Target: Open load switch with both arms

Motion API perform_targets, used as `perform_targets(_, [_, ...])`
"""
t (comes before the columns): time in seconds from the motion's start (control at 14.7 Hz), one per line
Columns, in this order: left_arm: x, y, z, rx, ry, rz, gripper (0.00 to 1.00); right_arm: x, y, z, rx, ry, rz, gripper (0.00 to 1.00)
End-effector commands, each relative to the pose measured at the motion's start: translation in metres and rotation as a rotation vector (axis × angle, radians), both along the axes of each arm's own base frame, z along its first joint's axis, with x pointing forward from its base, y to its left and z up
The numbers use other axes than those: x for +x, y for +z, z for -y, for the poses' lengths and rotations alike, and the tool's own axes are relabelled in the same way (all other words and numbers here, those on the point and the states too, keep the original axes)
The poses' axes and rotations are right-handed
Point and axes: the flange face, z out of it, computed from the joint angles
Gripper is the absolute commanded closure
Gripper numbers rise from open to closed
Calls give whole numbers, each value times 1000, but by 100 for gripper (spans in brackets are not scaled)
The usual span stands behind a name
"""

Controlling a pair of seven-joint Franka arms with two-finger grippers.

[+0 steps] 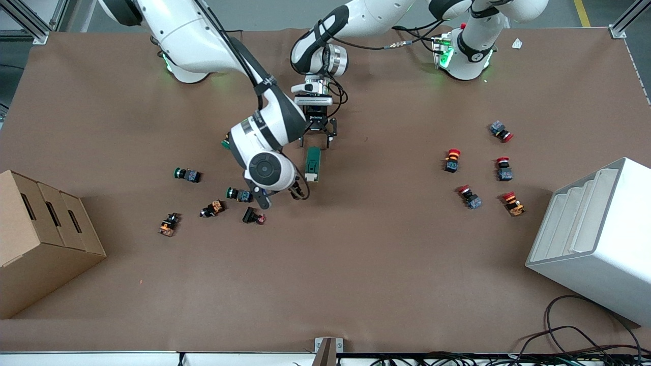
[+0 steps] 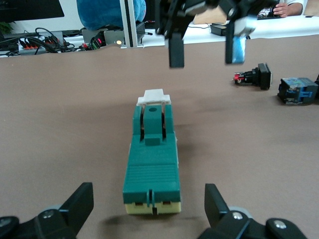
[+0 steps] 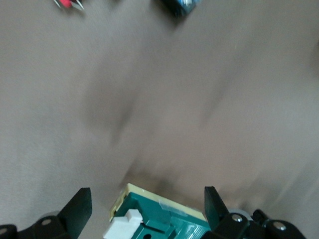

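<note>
The load switch (image 1: 312, 163) lies flat on the tabletop (image 1: 356, 264) so I can take it from both ends. My left tool (image 1: 320, 137), released, hangs just over its plain end, wrist tilted well off straight down. My right tool (image 1: 297, 192), also released, is still above and to the side of the white-lever end, forearm bent steeply over it.

No readable text, label, brand name or number is showing in any of the three views. A small pale marking is sitting on the black body of the left gripper (image 1: 317, 136) in the front view (too small to make out), so nothing there is being read as words.
</note>
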Motion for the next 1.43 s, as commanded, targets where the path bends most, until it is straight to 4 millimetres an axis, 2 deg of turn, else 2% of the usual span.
perform_targets(0.0, [4,-8,1,-3,-11,21,2,-6,-4,-11,23,-58,-31,0])
perform_targets(0.61, [3,-13,0,-17,4,11,2,-21,-32,-30,-17,-137,-40,0])
perform_targets(0.95, [1,-17,-1,-12,2,7,1,-35,-25,-47,-37,-133,-57,0])
perform_targets(1.36, [1,-18,-2,-1,-1,5,1,-47,4,-52,-112,-71,-185,0])
